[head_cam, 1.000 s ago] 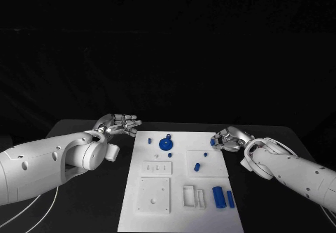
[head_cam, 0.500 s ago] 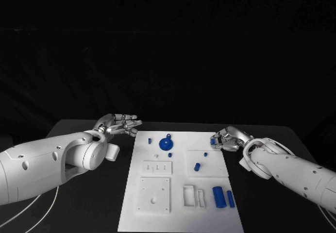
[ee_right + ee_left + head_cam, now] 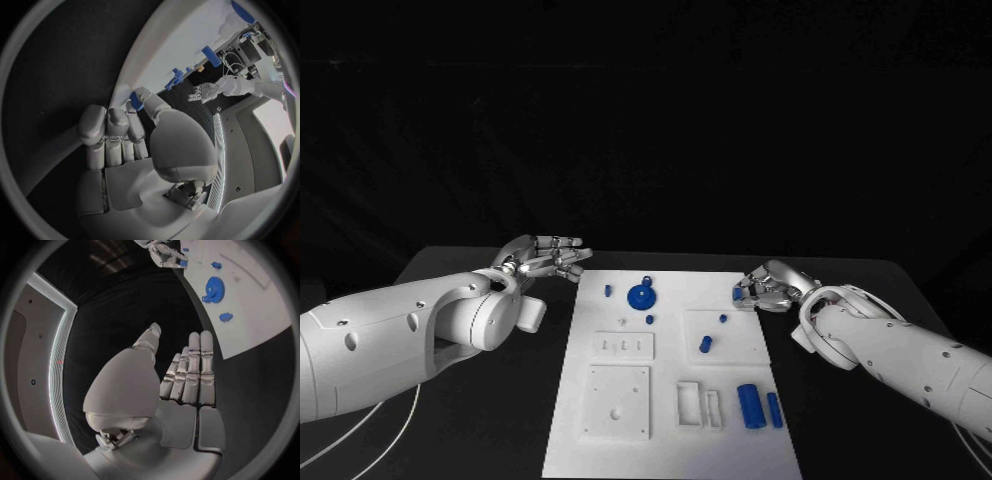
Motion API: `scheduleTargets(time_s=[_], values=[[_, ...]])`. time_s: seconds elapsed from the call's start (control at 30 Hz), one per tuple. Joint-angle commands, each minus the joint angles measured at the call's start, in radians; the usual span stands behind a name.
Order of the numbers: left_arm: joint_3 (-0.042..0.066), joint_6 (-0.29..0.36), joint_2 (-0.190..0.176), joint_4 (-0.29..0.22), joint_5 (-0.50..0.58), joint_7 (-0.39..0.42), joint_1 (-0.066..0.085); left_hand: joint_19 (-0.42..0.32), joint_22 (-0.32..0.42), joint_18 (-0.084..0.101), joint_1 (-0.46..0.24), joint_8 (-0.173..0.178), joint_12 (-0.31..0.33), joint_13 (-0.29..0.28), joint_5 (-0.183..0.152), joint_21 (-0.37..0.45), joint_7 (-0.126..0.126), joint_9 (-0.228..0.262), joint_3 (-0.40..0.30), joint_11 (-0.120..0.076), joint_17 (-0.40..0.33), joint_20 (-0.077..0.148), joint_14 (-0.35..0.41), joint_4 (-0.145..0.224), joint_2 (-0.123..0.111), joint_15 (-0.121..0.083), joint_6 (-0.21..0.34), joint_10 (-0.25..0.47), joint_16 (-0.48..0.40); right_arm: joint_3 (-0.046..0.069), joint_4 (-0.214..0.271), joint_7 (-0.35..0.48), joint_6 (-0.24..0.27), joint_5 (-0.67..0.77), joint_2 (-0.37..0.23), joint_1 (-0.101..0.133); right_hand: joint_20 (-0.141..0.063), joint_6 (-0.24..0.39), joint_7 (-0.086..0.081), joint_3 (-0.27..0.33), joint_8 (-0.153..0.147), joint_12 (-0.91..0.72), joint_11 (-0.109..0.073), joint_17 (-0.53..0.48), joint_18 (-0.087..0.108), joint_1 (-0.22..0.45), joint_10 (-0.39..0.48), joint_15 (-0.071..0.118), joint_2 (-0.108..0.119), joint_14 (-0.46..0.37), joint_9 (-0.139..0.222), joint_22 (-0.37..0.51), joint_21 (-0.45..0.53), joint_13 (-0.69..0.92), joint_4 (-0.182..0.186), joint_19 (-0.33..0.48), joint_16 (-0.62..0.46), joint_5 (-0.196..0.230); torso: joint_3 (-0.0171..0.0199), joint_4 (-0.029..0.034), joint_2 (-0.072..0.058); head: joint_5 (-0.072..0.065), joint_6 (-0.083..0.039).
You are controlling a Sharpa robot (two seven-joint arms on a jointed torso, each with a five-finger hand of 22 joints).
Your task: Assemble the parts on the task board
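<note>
Task board [image 3: 678,420], a long white plate, is laid in the middle of the black table [image 3: 444,290] with its long axis running from the near edge toward the far edge. A blue gear [image 3: 643,296] and small blue pegs are set near its far end; a short blue pin [image 3: 707,345] lies mid-board, and two blue cylinders [image 3: 759,405] lie side by side at the near right, their long axes pointing roughly near to far.

At the far right corner of the board, the right hand [image 3: 769,286] is curled over a small blue part [image 3: 135,100]. In the right wrist view the thumb tip and a finger are seen against this part at the board's edge, so it is judged to be pinched, though how firmly cannot be told. The left hand [image 3: 548,258] is held off the far left corner of the board, above the table, with fingers straight, close together and nothing in them.

Risk is judged to lie in the pinch: the part is small and taken only at the fingertips, so it could be tipped, slipped or dropped if lifted quickly, and could roll off the right edge. The board itself could be nudged by the curled fingers, since it is not steadied by the left hand.
</note>
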State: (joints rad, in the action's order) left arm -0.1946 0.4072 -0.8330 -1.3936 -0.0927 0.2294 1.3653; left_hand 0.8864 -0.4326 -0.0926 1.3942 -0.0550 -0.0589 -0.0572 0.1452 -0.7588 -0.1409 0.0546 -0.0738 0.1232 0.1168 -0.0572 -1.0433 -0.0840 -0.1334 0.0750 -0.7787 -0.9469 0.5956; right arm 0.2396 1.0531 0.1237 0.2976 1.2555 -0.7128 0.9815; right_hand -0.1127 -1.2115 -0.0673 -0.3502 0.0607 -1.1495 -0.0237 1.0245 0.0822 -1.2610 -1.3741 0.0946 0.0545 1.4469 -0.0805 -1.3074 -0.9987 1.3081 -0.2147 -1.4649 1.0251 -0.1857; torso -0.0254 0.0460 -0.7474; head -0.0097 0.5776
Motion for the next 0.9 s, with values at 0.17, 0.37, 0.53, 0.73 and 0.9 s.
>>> scheduleTargets(time_s=[0.17, 0.37, 0.53, 0.73, 0.9], values=[[0.001, -0.038, 0.001, -0.001, -0.020, 0.007, 0.000, 0.012, -0.010, -0.006, -0.012, -0.009, 0.000, -0.001, -0.006, -0.019, 0.019, 0.006, 0.025, -0.012, 0.009, 0.009, -0.018, 0.048, 0.062, -0.011, -0.154, -0.079, 0.022, 0.000, 0.011, -0.003, 0.057, -0.010, 0.002, -0.004, -0.010, -0.067, 0.016, -0.004, 0.004, -0.006, -0.013, 0.002, -0.018, 0.006, -0.006, 0.007, -0.025, 0.001, -0.087, -0.125, -0.002, 0.031, -0.010, -0.061, -0.007, 0.008, 0.0009, -0.0022, 0.001, 0.001, 0.001], [0.002, -0.051, 0.003, 0.004, -0.033, -0.002, 0.001, 0.006, -0.025, -0.005, -0.032, -0.011, 0.000, -0.002, -0.007, -0.039, 0.002, 0.008, 0.052, -0.017, 0.019, 0.011, -0.014, 0.082, 0.099, -0.011, -0.237, -0.214, 0.045, 0.000, 0.037, -0.037, 0.081, -0.025, -0.007, -0.003, -0.010, -0.067, 0.018, -0.002, 0.004, -0.006, -0.014, 0.002, -0.017, 0.009, -0.008, 0.007, -0.025, 0.002, -0.109, -0.124, 0.002, 0.035, -0.012, -0.061, -0.009, 0.008, -0.0002, -0.0017, 0.003, -0.003, -0.004], [0.004, -0.064, 0.001, -0.004, -0.060, -0.030, 0.003, 0.042, -0.057, -0.006, -0.053, -0.010, -0.001, -0.003, -0.009, -0.095, 0.012, 0.010, 0.068, -0.040, 0.049, 0.036, -0.068, 0.076, 0.106, -0.037, -0.254, -0.292, 0.110, 0.000, 0.069, -0.105, 0.034, -0.005, -0.013, 0.017, -0.010, -0.065, 0.018, -0.003, 0.004, -0.006, -0.015, 0.004, -0.017, 0.009, -0.009, 0.007, -0.025, 0.002, -0.117, -0.124, 0.003, 0.036, -0.014, -0.062, -0.009, 0.007, 0.0022, -0.0080, 0.011, 0.001, -0.006], [0.006, -0.128, 0.013, -0.016, -0.127, -0.117, 0.030, 0.084, -0.127, -0.006, -0.099, -0.008, 0.001, -0.004, -0.013, -0.213, 0.024, 0.011, 0.092, -0.073, 0.161, 0.080, -0.142, 0.023, 0.101, -0.079, -0.258, -0.392, 0.246, 0.000, 0.128, -0.234, -0.053, 0.083, -0.011, 0.060, -0.010, -0.064, 0.017, -0.038, 0.003, -0.006, -0.015, 0.002, -0.017, 0.014, -0.009, 0.006, -0.020, 0.001, -0.122, -0.122, 0.012, 0.039, -0.016, -0.061, -0.013, 0.043, 0.0012, -0.0094, 0.026, 0.003, -0.007], [0.006, -0.228, 0.048, 0.005, -0.217, -0.228, 0.061, 0.099, -0.166, 0.005, -0.118, -0.014, -0.046, -0.029, -0.011, -0.275, 0.053, 0.018, 0.102, -0.122, 0.262, 0.118, -0.203, 0.004, 0.098, -0.123, -0.318, -0.539, 0.375, 0.000, 0.165, -0.312, -0.088, 0.131, 0.013, 0.087, -0.010, -0.064, 0.017, -0.051, 0.004, -0.005, -0.015, 0.003, -0.017, 0.016, -0.010, 0.006, -0.014, 0.002, -0.126, -0.122, 0.012, 0.041, -0.014, -0.061, -0.013, 0.041, 0.0012, -0.0094, 0.038, 0.007, -0.006]])
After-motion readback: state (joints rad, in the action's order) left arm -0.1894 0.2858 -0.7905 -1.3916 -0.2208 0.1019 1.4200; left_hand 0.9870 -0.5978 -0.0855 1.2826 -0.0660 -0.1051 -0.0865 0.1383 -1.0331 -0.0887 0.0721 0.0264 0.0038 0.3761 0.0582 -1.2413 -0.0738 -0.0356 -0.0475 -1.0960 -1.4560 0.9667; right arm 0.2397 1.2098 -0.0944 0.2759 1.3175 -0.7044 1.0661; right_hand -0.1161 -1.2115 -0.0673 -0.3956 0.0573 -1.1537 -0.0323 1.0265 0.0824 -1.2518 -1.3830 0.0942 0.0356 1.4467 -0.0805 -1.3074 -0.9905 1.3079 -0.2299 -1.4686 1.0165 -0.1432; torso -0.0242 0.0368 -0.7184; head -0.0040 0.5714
